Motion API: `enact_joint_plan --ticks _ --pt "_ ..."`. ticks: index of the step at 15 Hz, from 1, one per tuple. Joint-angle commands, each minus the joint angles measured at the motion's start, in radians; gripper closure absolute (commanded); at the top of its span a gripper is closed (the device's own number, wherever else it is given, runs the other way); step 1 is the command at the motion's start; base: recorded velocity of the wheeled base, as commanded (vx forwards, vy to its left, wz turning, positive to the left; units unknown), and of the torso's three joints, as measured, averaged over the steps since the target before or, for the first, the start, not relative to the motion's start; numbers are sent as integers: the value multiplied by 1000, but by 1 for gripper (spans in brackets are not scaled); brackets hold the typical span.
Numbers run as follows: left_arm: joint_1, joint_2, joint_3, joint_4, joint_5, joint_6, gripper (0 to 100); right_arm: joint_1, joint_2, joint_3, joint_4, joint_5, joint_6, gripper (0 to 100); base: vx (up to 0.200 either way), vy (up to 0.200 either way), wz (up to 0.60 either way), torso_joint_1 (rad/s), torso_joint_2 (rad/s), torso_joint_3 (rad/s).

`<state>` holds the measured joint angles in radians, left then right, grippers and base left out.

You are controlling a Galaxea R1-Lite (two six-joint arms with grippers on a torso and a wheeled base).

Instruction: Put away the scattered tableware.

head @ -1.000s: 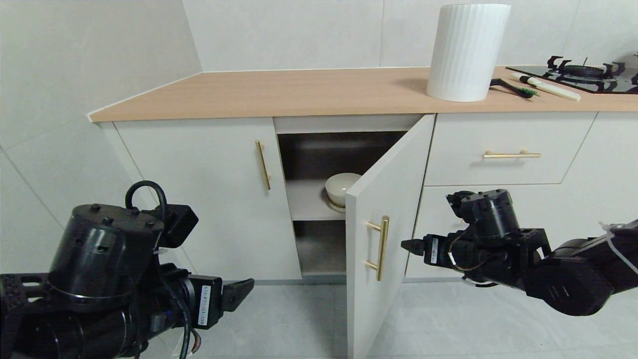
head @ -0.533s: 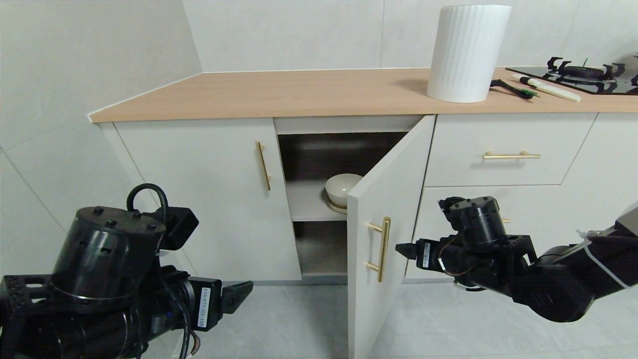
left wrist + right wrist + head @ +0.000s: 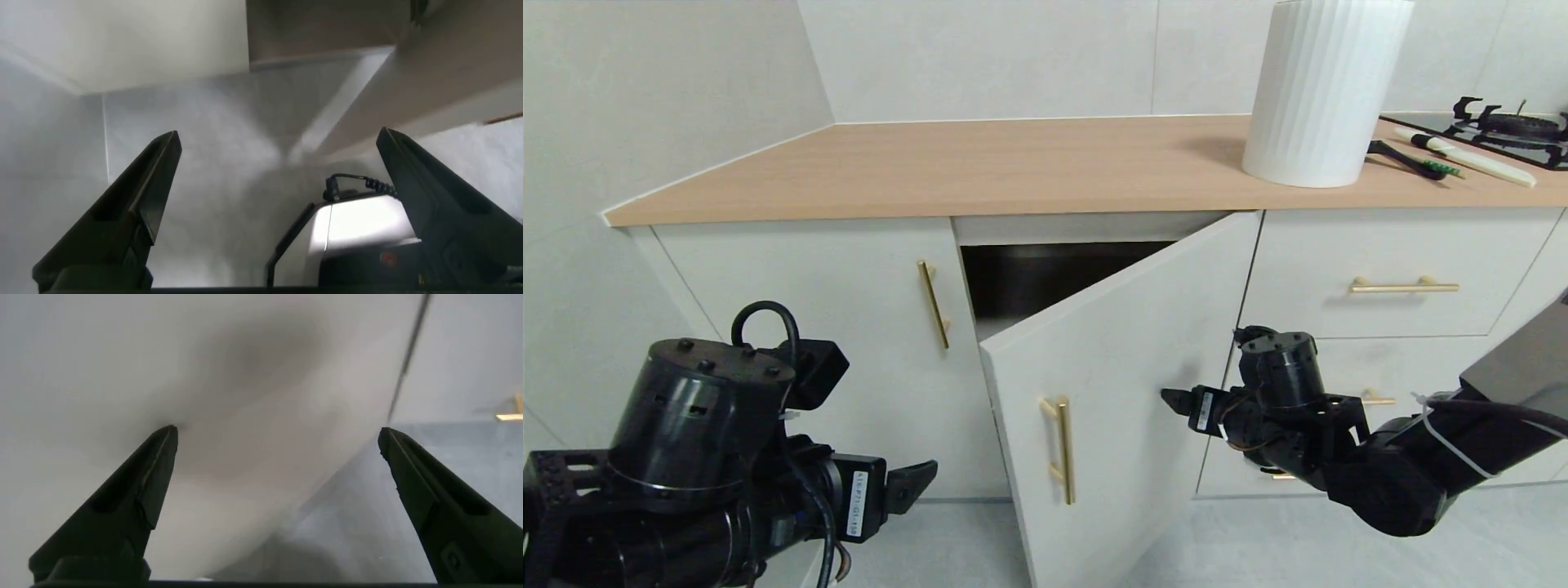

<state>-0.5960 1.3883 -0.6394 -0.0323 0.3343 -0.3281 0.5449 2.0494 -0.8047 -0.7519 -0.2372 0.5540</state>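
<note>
Standing ajar: the cupboard door (image 3: 1127, 327), white, is hinged on its right edge, and its free left edge is swung out toward the robot, leaving a wedge-shaped gap.
Door handle: a brass bar (image 3: 1059, 449) stands upright, low on the cupboard door's face near its free edge.
Right gripper (image 3: 1172, 400): it is at the cupboard door's outer face, right of the brass bar and apart from it. Its fingers (image 3: 139, 498) are spread wide and grasp nothing. Whether one tip touches the face or stops just short cannot be told.
Left gripper (image 3: 927, 472): it is low and left of the cupboard door, over the floor (image 3: 964, 539), not touching the door. Its fingers (image 3: 131, 212) are released, wide apart and empty.
Cupboard opening (image 3: 1045, 273): a dark gap shows above the cupboard door's top edge. The door hides the shelf, so where the tableware lies cannot be told.
Neighbour door (image 3: 809, 327): left of the cupboard door, shut.
Drawer (image 3: 1396, 269): right of the cupboard door, shut.
Tabletop (image 3: 980, 167): wooden, running above the cupboard door.
Canister (image 3: 1323, 90): white and ribbed, upright on the tabletop above the cupboard door's hinge side.
Brush (image 3: 1409, 159) and pale utensil (image 3: 1470, 155): both lie on the tabletop side by side, farther right of the cupboard door than the canister and just beside it.
Stove (image 3: 1515, 126): farthest right of the cupboard door.
</note>
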Motion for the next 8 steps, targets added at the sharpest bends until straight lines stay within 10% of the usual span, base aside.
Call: enact_joint_plan --ticks 1,8 --pt "1 5 -2 -1 2 0 0 1 12 -24 -1 -2 24 0 0 0 0 0 0 0" --pt "1 -2 -5 -3 9 0 0 -6 69 -131 -1 -97 132 0 0 0 0 0 0 0"
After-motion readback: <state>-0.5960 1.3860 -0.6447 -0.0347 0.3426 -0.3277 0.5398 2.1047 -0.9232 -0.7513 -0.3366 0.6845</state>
